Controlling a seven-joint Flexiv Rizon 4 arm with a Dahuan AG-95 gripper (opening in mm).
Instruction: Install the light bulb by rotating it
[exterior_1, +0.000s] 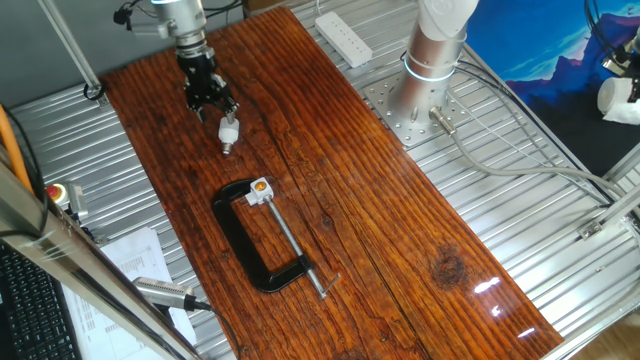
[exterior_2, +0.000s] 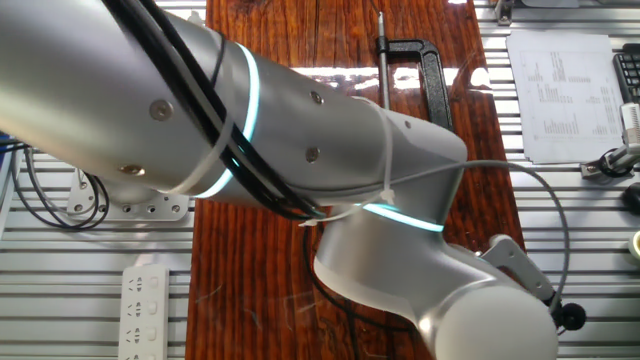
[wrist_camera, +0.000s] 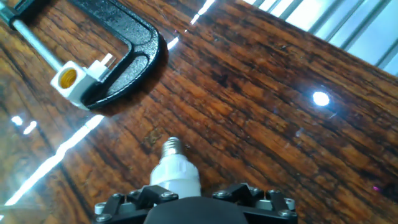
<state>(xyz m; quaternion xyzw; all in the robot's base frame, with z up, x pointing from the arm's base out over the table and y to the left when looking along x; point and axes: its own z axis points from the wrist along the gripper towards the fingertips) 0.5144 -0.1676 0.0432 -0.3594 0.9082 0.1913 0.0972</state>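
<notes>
1. One fixed view: you're looking down at a dark-grained wooden table top (exterior_1: 330, 190) laid over a ribbed metal bench. The gripper (exterior_1: 218, 107) hangs at the far-left end of the wood, pointing down. It grips the light bulb (exterior_1: 229, 131) by its white cap, w/ the silvery screw base aimed down and tilted a little toward the camera. You can't tell if the base touches the wood. Nearer you, a black C-clamp (exterior_1: 248, 245) lies flat, holding a small white socket block (exterior_1: 260, 190) w/ an orange centre. Bulb and socket are apart, w/ bare wood between them. A white power strip (exterior_1: 343, 37) sits at the far edge; the arm's base (exterior_1: 432, 62) is bolted to the bench on the right side of the frame.

2. Other fixed view: the silver arm (exterior_2: 250, 140) fills most of the frame, w/ glowing teal rings at its joints. Behind it you see part of the C-clamp (exterior_2: 436, 80) and a printed sheet (exterior_2: 560, 95). Gripper and bulb are hidden here.

3. Hand view: the light bulb (wrist_camera: 177, 171) pokes out from the gripper body at the bottom edge, screw base forward, above the wood. The jaws are closed on its cap. The socket block (wrist_camera: 73, 82) sits upper left in the C-clamp (wrist_camera: 127, 56), orange opening facing the camera, well apart from the bulb.
</notes>
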